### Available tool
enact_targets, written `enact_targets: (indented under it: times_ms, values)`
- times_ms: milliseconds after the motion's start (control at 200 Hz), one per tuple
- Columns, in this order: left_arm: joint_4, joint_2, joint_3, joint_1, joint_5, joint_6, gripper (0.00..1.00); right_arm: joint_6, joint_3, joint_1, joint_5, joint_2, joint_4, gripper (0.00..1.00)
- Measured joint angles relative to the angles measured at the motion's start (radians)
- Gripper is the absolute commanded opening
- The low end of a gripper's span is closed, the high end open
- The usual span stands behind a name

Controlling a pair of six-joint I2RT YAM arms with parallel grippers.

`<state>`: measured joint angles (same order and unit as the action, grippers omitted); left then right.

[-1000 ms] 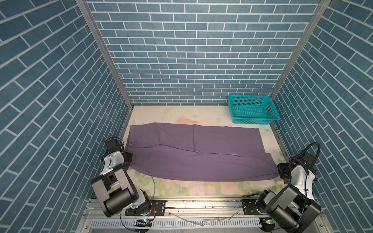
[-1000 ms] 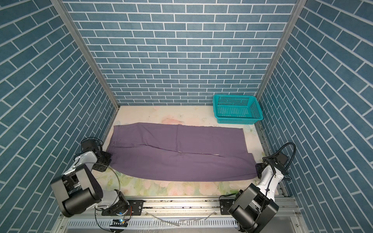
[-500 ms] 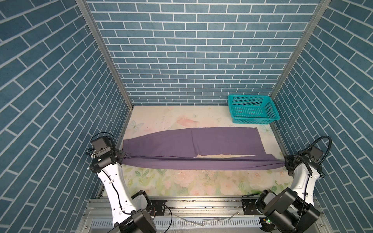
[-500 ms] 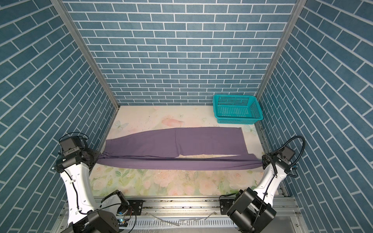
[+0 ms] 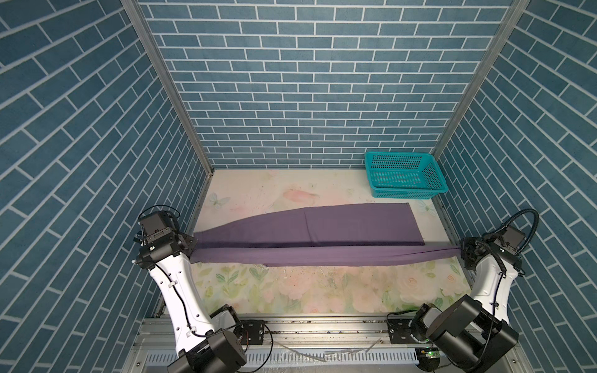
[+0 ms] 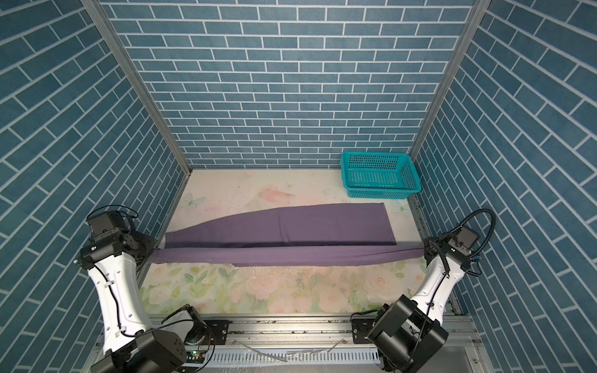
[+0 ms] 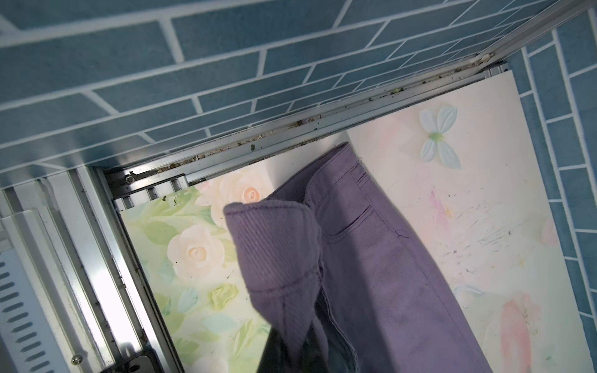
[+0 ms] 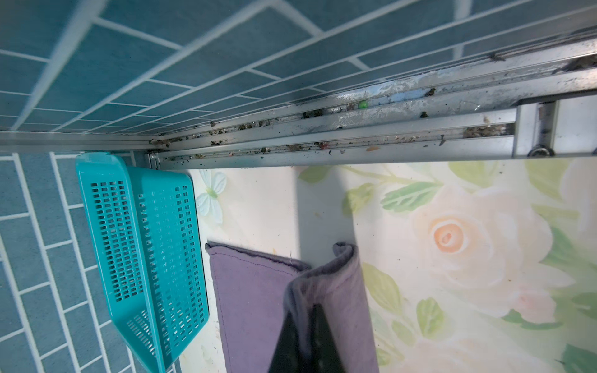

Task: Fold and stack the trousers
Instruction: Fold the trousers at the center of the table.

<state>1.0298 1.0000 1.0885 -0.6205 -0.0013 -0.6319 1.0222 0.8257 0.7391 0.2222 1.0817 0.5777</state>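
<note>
Trousers: we are finding the trousers (image 5: 307, 232) lying across mid-table (image 5: 290, 290), waistband at 9 o'clock and hems at 3 o'clock. The 12 o'clock leg is lying flat. The 6 o'clock leg is hanging taut above the table between both jaws.
Left jaws: clenched on the waistband corner (image 7: 274, 245).
Right jaws: clenched on the hem (image 8: 326, 284) of the lifted leg.
Step in hand: we are judging this to be the lengthwise fold, leg over leg.
Doing it well: we are advising that both ends travel toward 12 o'clock together, level and evenly tensioned, and lay edge on edge before release.
Edges: the flat leg's 12 o'clock edge is running slanted, pulled in toward 9 o'clock, so alignment is needing care there.
Open room: the side walls (image 5: 97, 193) are crowding both arms at 9 and 3 o'clock. The basket (image 5: 403, 174) is sitting at 1 o'clock, near the hems but apart from them. Bare table is showing at 12 and 6 o'clock.
</note>
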Motion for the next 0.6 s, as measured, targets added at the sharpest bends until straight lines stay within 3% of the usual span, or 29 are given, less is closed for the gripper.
enact_targets:
  times_ms: [600]
  values:
    - [-0.101,0.163,0.007,0.010,0.084,-0.020,0.00,0.014,0.146,-0.137,-0.008,0.201,-0.049,0.00]
